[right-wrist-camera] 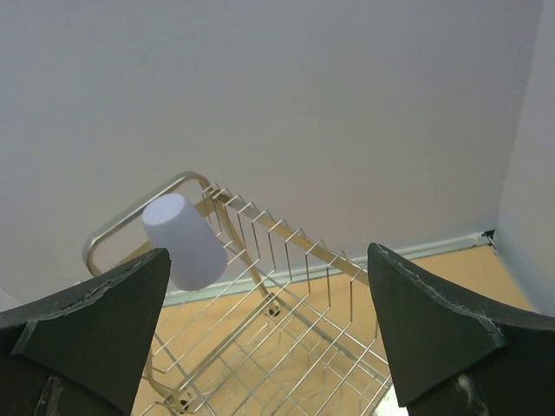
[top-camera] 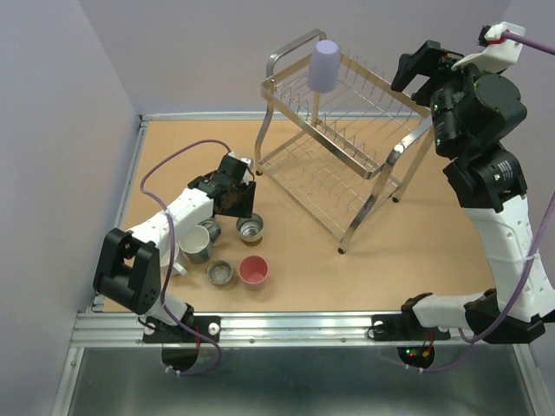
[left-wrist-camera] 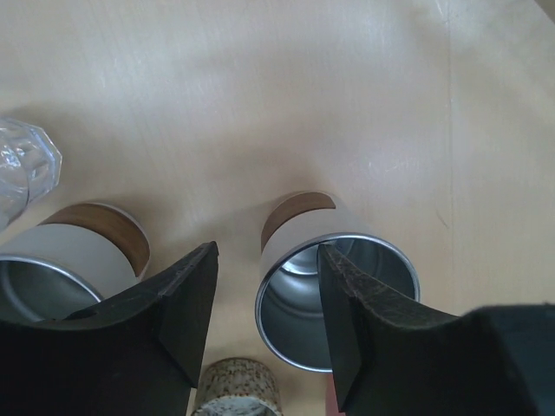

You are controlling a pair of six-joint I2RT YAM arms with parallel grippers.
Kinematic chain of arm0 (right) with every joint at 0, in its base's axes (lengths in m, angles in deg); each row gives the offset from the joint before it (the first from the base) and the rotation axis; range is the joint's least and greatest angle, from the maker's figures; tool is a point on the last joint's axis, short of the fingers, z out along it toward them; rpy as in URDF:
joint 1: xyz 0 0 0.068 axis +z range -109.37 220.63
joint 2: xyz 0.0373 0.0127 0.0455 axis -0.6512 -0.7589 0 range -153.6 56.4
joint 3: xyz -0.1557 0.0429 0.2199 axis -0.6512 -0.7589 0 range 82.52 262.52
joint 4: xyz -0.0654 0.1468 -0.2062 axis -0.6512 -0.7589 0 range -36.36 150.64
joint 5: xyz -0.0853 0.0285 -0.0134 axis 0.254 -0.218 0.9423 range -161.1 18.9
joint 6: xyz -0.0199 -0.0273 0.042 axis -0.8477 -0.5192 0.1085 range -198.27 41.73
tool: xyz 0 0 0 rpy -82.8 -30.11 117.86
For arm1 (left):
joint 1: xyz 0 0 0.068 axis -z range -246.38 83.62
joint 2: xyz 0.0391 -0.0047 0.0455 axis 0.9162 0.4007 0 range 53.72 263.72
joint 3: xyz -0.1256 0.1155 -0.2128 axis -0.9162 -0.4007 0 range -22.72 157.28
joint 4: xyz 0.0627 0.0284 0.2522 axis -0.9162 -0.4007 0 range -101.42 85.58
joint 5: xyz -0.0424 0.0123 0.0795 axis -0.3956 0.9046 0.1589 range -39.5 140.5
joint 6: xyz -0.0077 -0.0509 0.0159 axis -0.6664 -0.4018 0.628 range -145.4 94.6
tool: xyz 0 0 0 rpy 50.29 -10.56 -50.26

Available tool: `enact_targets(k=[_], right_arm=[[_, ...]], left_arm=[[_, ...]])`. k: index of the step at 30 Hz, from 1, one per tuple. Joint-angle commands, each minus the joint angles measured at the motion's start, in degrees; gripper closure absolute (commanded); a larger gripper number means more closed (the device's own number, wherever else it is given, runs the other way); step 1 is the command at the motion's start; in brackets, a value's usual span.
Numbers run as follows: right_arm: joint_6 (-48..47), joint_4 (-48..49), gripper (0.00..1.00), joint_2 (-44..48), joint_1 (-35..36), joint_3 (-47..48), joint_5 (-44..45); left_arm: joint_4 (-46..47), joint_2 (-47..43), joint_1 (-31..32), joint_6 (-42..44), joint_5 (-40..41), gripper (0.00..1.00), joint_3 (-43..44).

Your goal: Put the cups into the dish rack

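Left wrist view: the left gripper [left-wrist-camera: 266, 253] hangs spread over a cream-and-brown cup [left-wrist-camera: 299, 303], one finger seemingly inside its mouth, the other outside. A second such cup [left-wrist-camera: 74, 247] is half hidden behind that outer finger. The right gripper [right-wrist-camera: 267, 253] gapes wide, with the lavender cup [right-wrist-camera: 184, 241] upside down on the dish rack [top-camera: 347, 165] just beyond it.

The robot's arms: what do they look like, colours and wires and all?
The left arm and right arm are white shells joined by chunky black joints. A thin purple cable loops along each. The left hand and right hand each end in two black wedge-shaped fingers. Tiny red and green lights glow at the right base.
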Motion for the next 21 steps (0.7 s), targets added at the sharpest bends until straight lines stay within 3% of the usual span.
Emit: enact_targets(k=[1,10,12,13,15,21], right_arm=[[0.84,0.94,0.0,1.82,-0.16,-2.17,2.35],[1.19,0.86,0.0,2.96,-0.16,-3.85,2.61],[1.28,0.86,0.0,3.05,-0.16,-3.5,2.44],[1.37,0.86,0.0,3.05,-0.16,-2.97,2.26],[1.37,0.94,0.0,2.88,-0.16,-2.35,1.73],[1.8,2.7,0.0,4.1,-0.16,-1.38,-5.02]], left_arm=[[-1.31,-2.02,0.93,0.5,-0.33,0.41,-1.69],[0.53,-0.18,1.19,0.58,-1.39,0.58,-5.2],[1.67,-0.7,1.19,0.23,-0.69,0.69,-5.03],[1.93,-1.49,1.19,0.06,-0.51,0.83,-4.85],[2.11,-2.11,1.1,-0.03,0.02,1.0,-3.28],[-1.22,-6.32,-0.3,0.23,3.45,1.0,7.08]])
